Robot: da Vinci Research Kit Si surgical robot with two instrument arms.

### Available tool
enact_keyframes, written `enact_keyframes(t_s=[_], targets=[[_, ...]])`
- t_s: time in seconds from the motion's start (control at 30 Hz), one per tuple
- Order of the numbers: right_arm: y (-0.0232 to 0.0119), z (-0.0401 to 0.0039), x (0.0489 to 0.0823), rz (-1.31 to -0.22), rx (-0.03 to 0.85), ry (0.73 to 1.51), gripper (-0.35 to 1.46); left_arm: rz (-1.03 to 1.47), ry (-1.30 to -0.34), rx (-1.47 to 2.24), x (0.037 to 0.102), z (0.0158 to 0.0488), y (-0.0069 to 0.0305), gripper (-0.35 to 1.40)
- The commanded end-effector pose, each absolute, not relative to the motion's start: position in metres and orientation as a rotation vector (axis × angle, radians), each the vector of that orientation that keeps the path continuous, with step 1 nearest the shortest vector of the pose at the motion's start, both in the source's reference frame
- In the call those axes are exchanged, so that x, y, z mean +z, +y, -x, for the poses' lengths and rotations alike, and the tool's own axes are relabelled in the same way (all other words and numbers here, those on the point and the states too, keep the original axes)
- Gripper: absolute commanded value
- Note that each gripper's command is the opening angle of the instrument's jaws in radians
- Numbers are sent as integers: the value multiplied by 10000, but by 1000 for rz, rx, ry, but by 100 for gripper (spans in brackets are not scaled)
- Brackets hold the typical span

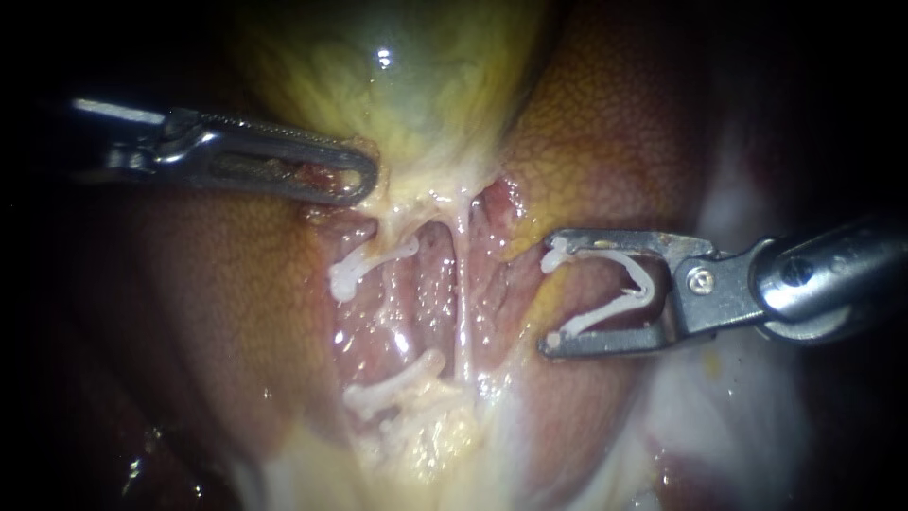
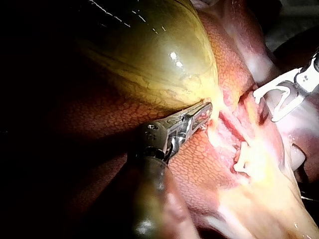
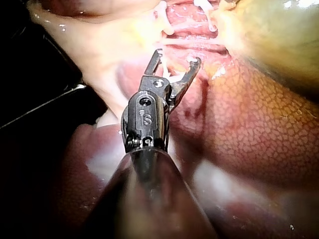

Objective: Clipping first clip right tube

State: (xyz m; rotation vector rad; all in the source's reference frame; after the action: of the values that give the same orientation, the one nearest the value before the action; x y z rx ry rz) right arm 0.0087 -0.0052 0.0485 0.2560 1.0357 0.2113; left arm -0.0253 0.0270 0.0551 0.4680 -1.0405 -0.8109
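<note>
The right tube [image 1: 463, 293] is a thin pale strand running down from the gallbladder [image 1: 397, 76] through the opened red bed. My right instrument [image 1: 549, 298] stands just to its right, apart from it, jaws wide with an open white clip [image 1: 629, 284] seated between them and touching both. The right wrist view shows these jaws [image 3: 178, 57] spread short of the bed. My left instrument [image 1: 364, 180] has its jaws shut on the gallbladder's lower end, above and left of the tubes, also seen in its wrist view [image 2: 207, 109].
Two white clips [image 1: 364, 265] [image 1: 397, 383] sit across the left tube, one high, one low. Mottled brown liver [image 1: 218, 284] lies on both sides of the bed. Pale yellow fat [image 1: 426, 445] gathers below the lower clip.
</note>
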Motion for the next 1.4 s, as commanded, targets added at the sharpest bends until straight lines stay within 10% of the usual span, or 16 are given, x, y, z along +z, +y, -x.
enact_keyframes(t_s=[0.03, 0.73, 1.4], targets=[[-53, -87, 485, -259, 210, 1038, 50, -469, -1041, -811, 550, 252, 271, -35], [-51, -102, 487, -299, 201, 1077, 50, -461, -1041, -848, 491, 214, 294, -35], [-50, -129, 538, -558, 442, 1157, 50, -460, -1041, -848, 492, 214, 292, -35]])
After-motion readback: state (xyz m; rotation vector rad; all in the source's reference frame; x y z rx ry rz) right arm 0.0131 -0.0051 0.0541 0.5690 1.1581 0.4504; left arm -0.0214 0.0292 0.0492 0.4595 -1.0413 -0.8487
